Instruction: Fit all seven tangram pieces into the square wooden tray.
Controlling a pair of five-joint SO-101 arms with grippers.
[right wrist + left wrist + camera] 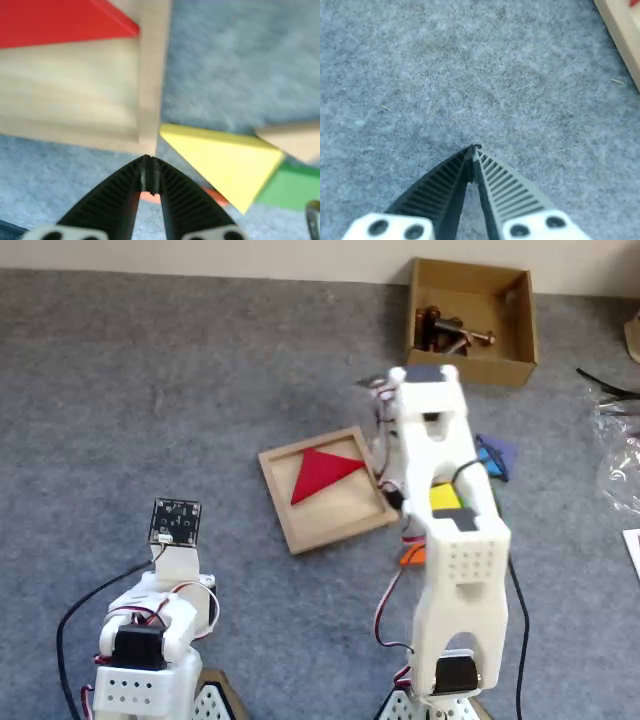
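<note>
1. The right gripper [150, 161] is hanging with its jaws pressed together and empty, its tips over the near right corner of the tray [150, 75].
2. The yellow triangle [225, 160] is lying on the carpet just right of those tips, with one corner pointing at that tray corner.
3. An orange piece [150, 196] is peeking out under the tips.
4. The left gripper [472, 150], also closed and empty, is sitting well left of the tray, so the right arm is looking the nearer one.

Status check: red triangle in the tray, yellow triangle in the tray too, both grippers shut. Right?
Not quite. The yellow triangle is not in the tray; it lies on the carpet just outside the tray's corner, as the right wrist view shows. The red triangle is in the tray, and the left gripper and right gripper are both shut.
</note>
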